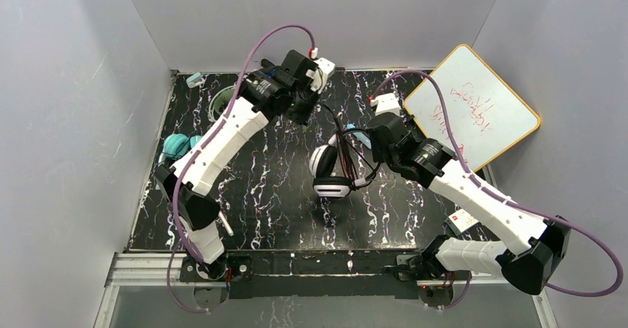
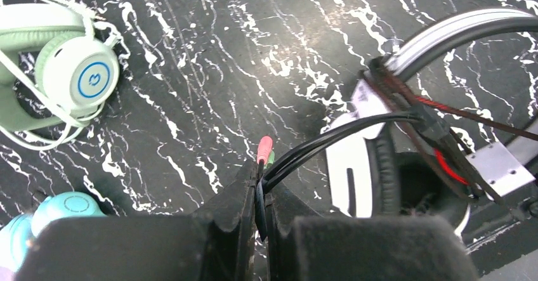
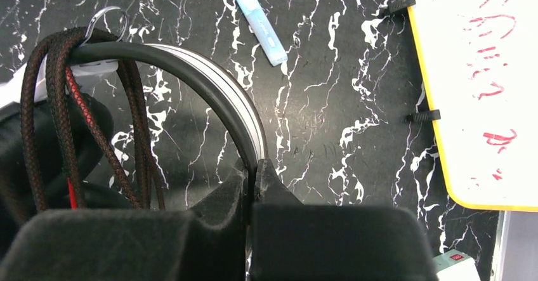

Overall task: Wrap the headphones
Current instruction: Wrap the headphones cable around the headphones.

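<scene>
The black-and-white headphones [image 1: 329,171] are at the table's middle, their cup [image 2: 355,173] and band visible in the left wrist view. My left gripper [image 2: 262,181] is shut on their thin black cable [image 2: 330,138], just behind the pink plug [image 2: 264,148]. My right gripper [image 3: 254,168] is shut on the headband [image 3: 209,84], which has dark braided cable [image 3: 60,110] looped over it. The mint-green headphones [image 2: 76,78] lie at the back left, partly hidden under the left arm in the top view. The teal headphones [image 1: 178,146] lie at the left edge.
A yellow-framed whiteboard [image 1: 470,106] leans at the back right. A light-blue marker [image 3: 259,21] lies on the black marbled table [image 1: 266,195] beyond the headband. A small white box [image 1: 463,219] sits at the right edge. Grey walls enclose the table.
</scene>
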### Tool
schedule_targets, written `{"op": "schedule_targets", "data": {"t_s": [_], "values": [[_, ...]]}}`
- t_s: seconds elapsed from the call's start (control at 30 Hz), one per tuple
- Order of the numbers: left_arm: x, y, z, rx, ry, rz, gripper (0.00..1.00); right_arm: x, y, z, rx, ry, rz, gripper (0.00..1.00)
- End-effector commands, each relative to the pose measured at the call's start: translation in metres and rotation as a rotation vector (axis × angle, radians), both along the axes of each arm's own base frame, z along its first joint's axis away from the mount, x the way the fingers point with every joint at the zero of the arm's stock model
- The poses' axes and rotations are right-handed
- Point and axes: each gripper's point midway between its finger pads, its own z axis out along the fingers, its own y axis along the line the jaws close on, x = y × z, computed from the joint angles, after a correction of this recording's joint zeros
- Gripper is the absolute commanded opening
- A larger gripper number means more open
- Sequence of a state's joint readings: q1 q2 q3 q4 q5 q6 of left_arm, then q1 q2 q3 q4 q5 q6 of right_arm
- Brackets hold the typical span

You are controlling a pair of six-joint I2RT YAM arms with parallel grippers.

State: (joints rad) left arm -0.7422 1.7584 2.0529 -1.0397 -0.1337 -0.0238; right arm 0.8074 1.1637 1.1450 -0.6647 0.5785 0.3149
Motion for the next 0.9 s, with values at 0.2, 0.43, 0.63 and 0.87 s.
{"op": "schedule_targets", "data": {"t_s": [0.2, 0.43, 0.63, 0.87], "values": [[0.02, 0.052, 0.035, -0.143, -0.062, 0.128, 0.0, -0.008, 0.012, 0.017, 0.117, -0.03, 0.031, 0.01], [0.034, 0.043, 0.007, -0.289, 0.049, 0.074, 0.0, -0.032, 0.043, 0.041, 0.257, -0.03, 0.234, 0.01], [0.038, 0.029, -0.018, -0.344, 0.076, 0.015, 0.0, -0.059, 0.072, 0.067, 0.372, -0.036, 0.466, 0.01], [0.035, 0.014, -0.04, -0.418, 0.142, -0.02, 0.0, -0.08, 0.09, 0.099, 0.499, -0.057, 0.599, 0.01]]}}
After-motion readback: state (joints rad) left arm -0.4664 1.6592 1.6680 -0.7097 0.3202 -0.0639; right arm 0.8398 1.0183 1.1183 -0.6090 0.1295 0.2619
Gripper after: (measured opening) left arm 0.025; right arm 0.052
